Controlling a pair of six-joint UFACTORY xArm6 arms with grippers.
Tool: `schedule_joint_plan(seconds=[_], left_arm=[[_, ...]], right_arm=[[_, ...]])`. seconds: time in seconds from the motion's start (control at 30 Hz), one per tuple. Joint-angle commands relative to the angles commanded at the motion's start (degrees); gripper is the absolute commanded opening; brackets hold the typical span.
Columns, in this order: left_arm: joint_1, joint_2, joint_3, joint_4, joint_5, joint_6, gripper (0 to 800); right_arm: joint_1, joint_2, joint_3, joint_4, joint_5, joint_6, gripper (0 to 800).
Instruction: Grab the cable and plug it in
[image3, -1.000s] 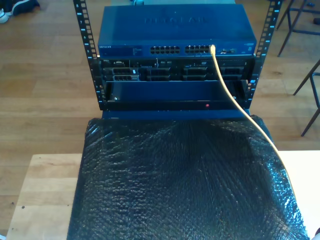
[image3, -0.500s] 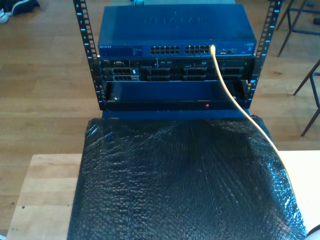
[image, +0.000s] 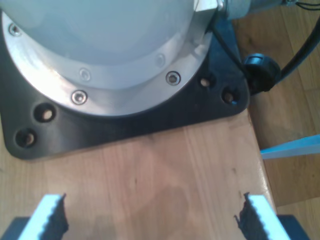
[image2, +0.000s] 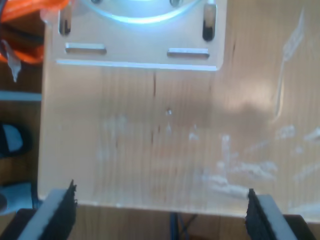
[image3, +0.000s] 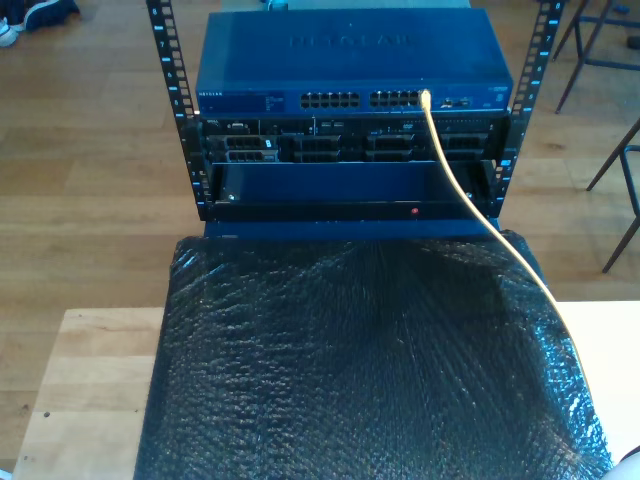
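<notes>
Yellow cable (image3: 470, 205) slants up, tip in the switch (image3: 350, 60).

counted one cable (image3: 455, 185), one blue network switch (image3: 350, 60), one rack (image3: 180, 110) with two uprights, one black bubble-wrap sheet (image3: 360, 370), one wooden table (image3: 90, 380), and two wide-apart grippers: my first gripper (image: 150, 220), my second gripper (image2: 160, 212).

The crinkled black plastic sheet (image3: 370, 370) in front of the blue metal network switch (image3: 350, 62) looks glossy and rough. Under it, the pale wooden tabletop (image3: 85, 380) is smooth and matt. The thin yellow cable (image3: 480, 215) looks smooth.
</notes>
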Motion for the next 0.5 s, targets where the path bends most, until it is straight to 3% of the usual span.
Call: schedule_joint_plan(seconds=[0.5], left_arm=[[0.00,0.00,0.00,0.00,0.00,0.00,800]], right_arm=[[0.00,2.11,5.98,0.00,-8.00,-2.37,798]])
